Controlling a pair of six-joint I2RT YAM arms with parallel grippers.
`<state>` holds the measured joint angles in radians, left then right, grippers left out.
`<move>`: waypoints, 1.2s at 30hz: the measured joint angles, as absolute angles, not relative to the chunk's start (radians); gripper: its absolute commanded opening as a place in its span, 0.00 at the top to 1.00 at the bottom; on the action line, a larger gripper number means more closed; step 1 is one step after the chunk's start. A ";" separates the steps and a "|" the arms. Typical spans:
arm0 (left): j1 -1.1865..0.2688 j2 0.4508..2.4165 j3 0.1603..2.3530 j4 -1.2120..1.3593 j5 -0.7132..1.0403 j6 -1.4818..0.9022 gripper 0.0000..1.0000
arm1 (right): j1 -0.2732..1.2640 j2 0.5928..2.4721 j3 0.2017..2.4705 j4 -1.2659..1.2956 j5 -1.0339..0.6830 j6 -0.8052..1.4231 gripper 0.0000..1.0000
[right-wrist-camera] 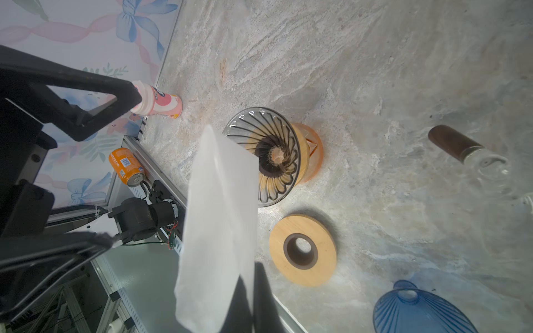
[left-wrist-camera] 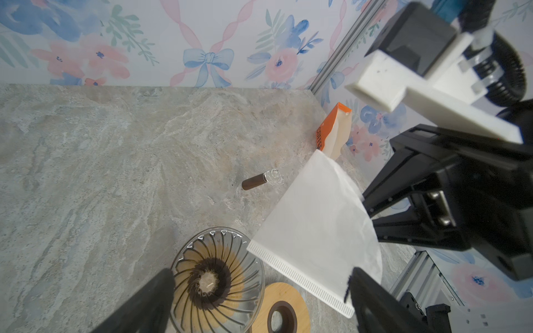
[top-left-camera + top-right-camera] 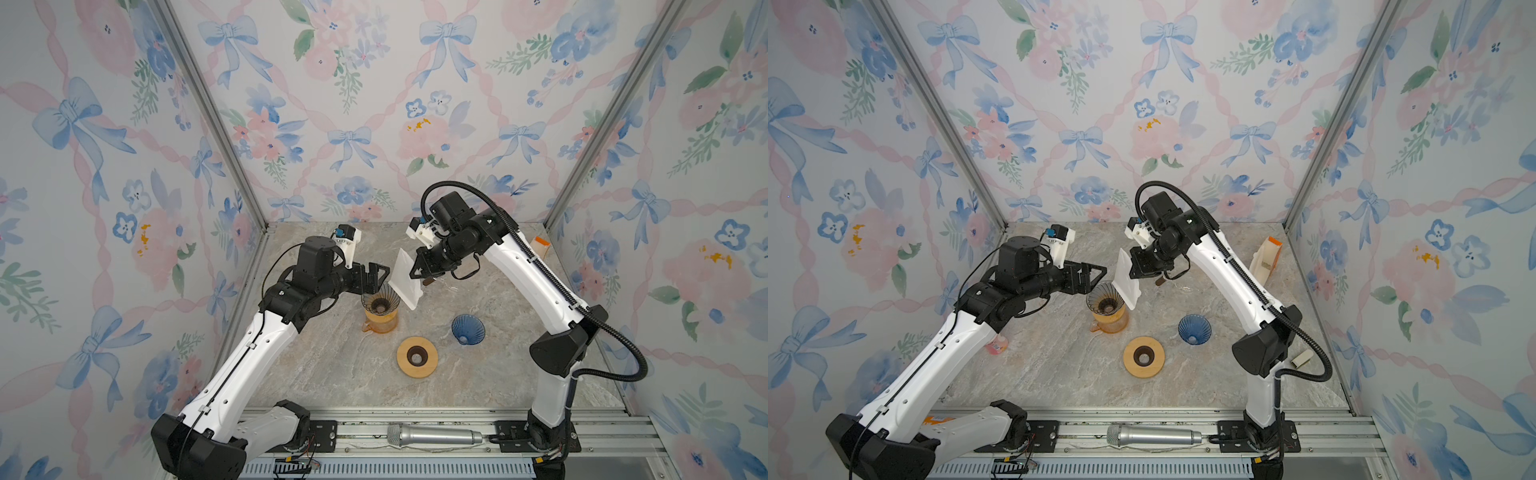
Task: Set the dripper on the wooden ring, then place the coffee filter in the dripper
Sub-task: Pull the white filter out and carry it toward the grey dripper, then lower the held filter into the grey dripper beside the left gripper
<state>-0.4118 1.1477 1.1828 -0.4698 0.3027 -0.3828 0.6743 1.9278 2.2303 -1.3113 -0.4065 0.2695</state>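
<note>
The right jaws are pinched tight on the white coffee filter, which in both top views hangs tilted at about 2 o'clock of the glass dripper. Its lower corner is by the rim, though I cannot tell whether it touches. The left jaws stand wide and hold nothing, between 11 and 12 o'clock of the dripper, which sits on an amber carafe on the bench, with a wooden ring at its 5 o'clock.
</note>
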 measured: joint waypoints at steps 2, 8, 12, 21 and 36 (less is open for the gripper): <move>-0.412 1.159 1.183 -0.470 0.303 -0.384 0.07 | 0.686 1.933 2.229 -1.312 -0.390 0.290 1.00; -0.412 1.191 1.182 -0.471 0.303 -0.403 0.09 | 0.710 1.944 2.216 -1.290 -0.339 0.360 1.00; -0.412 1.195 1.181 -0.473 0.303 -0.406 0.10 | 0.722 1.987 2.234 -1.288 -0.308 0.384 1.00; -0.409 1.196 1.165 -0.473 0.303 -0.406 0.13 | 0.754 2.078 2.265 -1.291 -0.253 0.428 1.00; -0.352 1.241 1.165 -0.473 0.330 -0.406 0.19 | 0.762 2.154 2.344 -1.275 -0.246 0.471 0.98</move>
<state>-0.3523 1.2411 1.1648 -0.4728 0.3302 -0.4057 0.7616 2.1540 2.3436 -1.2755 -0.2459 0.4713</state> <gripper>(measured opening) 0.815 0.045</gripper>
